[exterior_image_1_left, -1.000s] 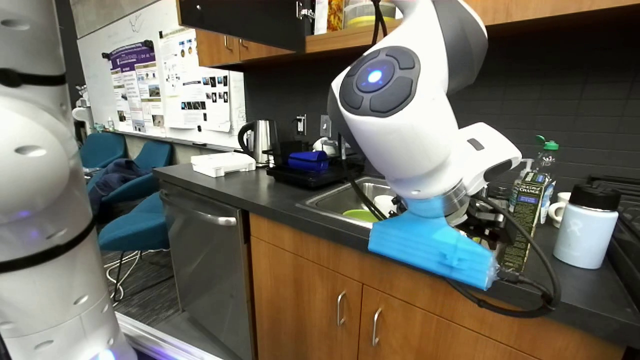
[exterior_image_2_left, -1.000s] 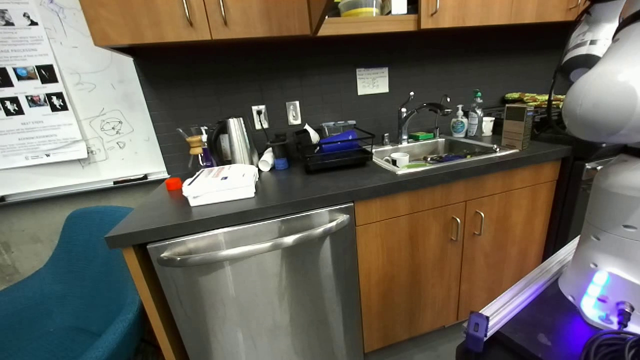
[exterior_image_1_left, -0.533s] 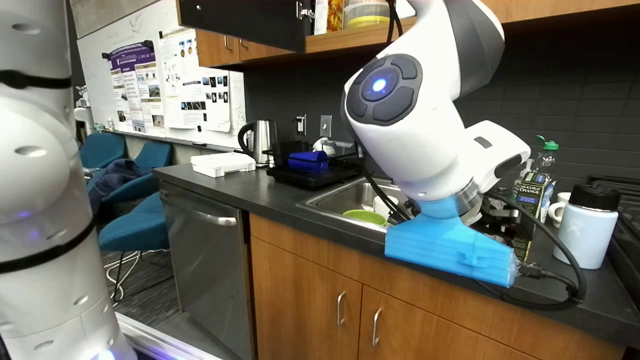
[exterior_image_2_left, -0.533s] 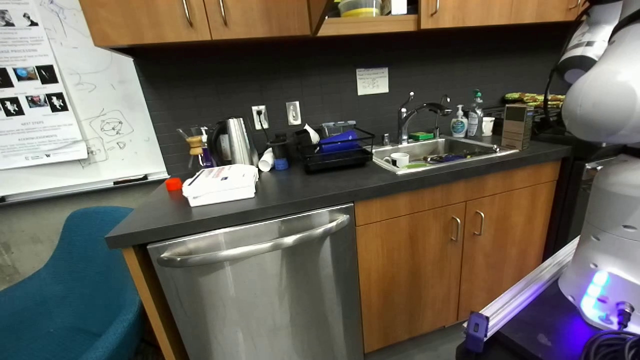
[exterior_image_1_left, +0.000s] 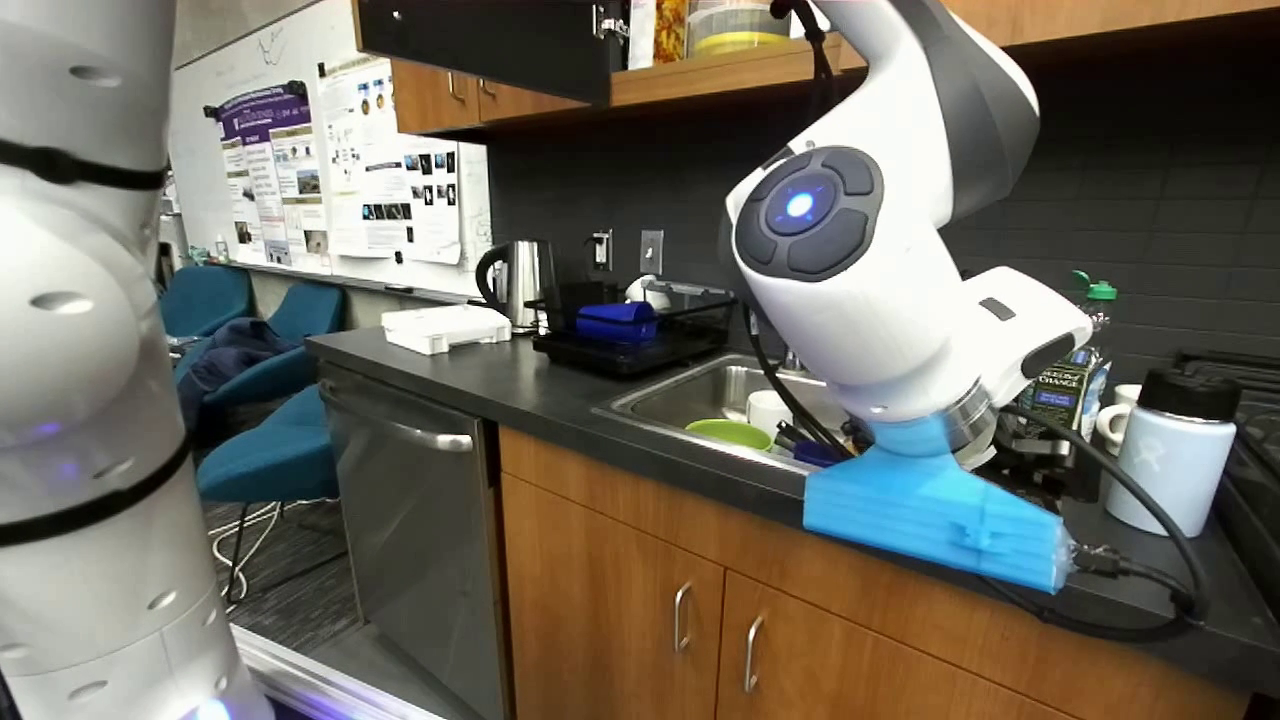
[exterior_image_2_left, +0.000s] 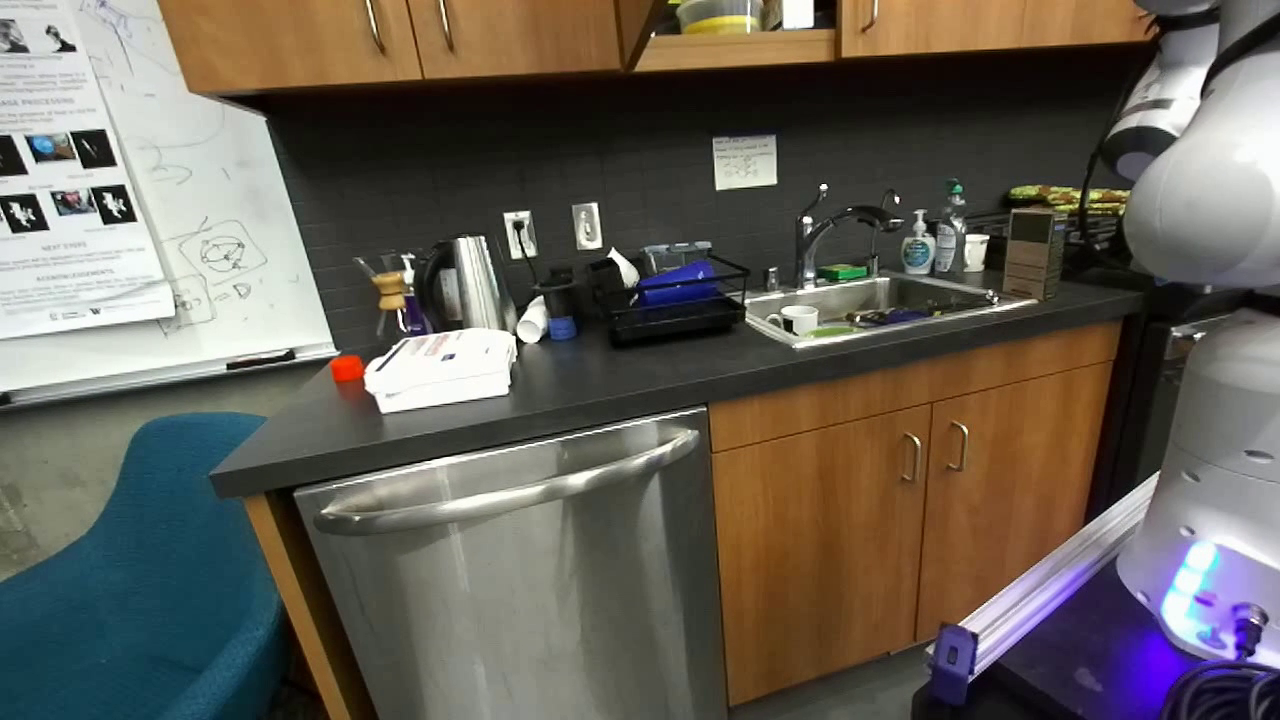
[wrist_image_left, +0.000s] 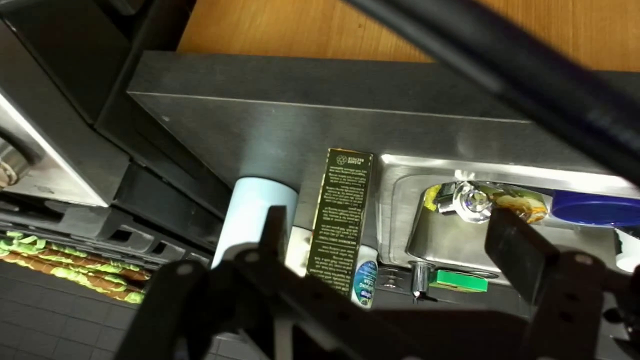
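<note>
I see the gripper (wrist_image_left: 390, 230) standing wide across the bottom of the wrist view, a dark green box (wrist_image_left: 341, 220) beyond its gap, the sink (wrist_image_left: 452, 240) at right.

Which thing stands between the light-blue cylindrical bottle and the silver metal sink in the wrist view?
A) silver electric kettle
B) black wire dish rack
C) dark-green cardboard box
C: the dark-green cardboard box shows its printed side between the light-blue bottle and the sink.

Box (wrist_image_left: 341, 220) partly hidden, apparently by gripper (wrist_image_left: 390, 227)
</note>
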